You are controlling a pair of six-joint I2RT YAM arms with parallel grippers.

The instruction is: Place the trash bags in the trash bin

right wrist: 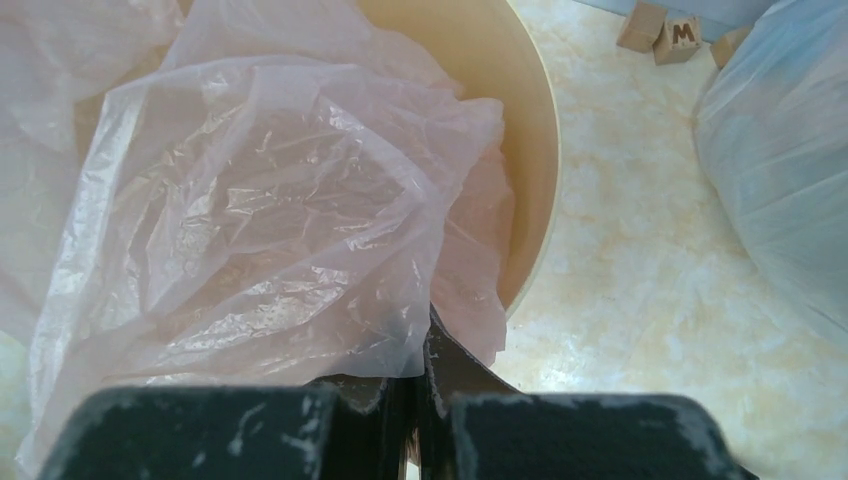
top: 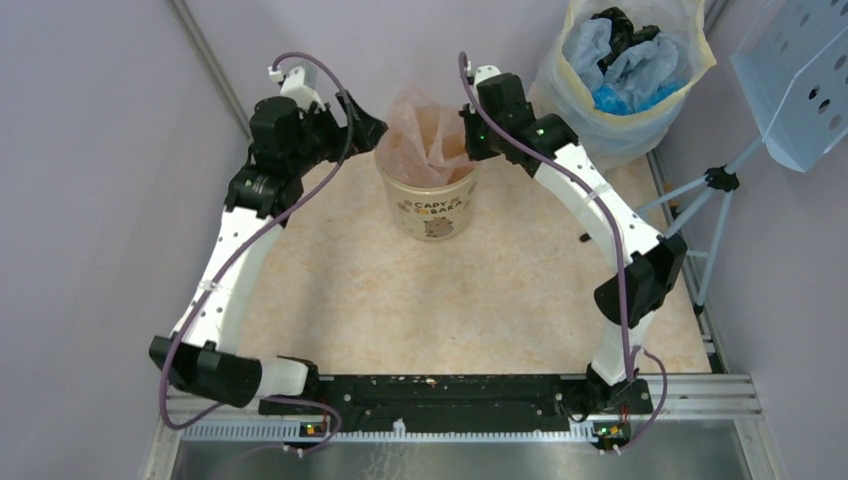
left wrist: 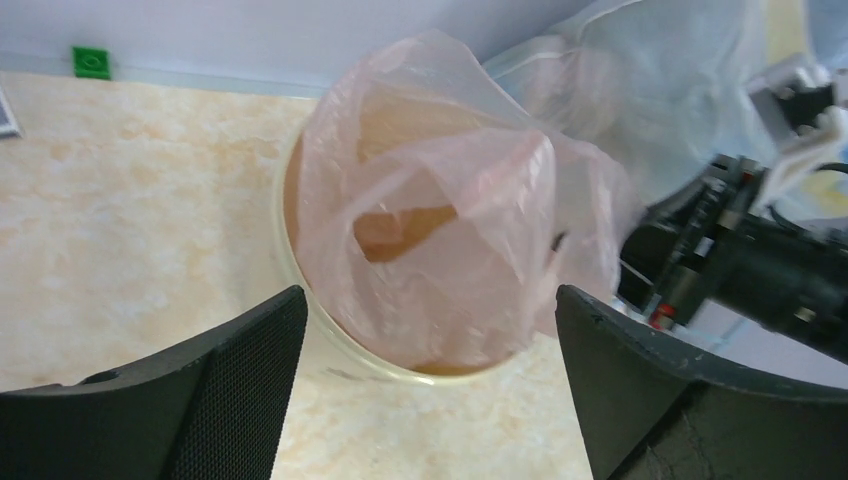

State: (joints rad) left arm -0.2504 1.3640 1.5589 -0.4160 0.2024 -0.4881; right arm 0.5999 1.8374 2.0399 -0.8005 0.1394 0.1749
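The cream-yellow trash bin [top: 432, 212] with the "CAPYBARA" print stands at the table's far middle. The pale-pink trash bag [top: 428, 135] sits in its mouth and billows above the rim. My left gripper [top: 372, 130] is open and empty just left of the bin; in the left wrist view the bag [left wrist: 440, 230] and the bin's rim [left wrist: 385, 365] lie between my spread fingers [left wrist: 250, 370]. My right gripper [top: 468, 135] is at the bin's right rim, shut on the bag's edge [right wrist: 300, 220]; the bin's inner wall [right wrist: 515, 150] shows beside it.
A large whitish-yellow bag [top: 625, 75] with blue and black contents stands at the back right, on the table. A perforated blue-grey panel on a tripod [top: 790, 80] is at the far right. Small wooden blocks [right wrist: 665, 30] lie beyond the bin. Grey walls close both sides.
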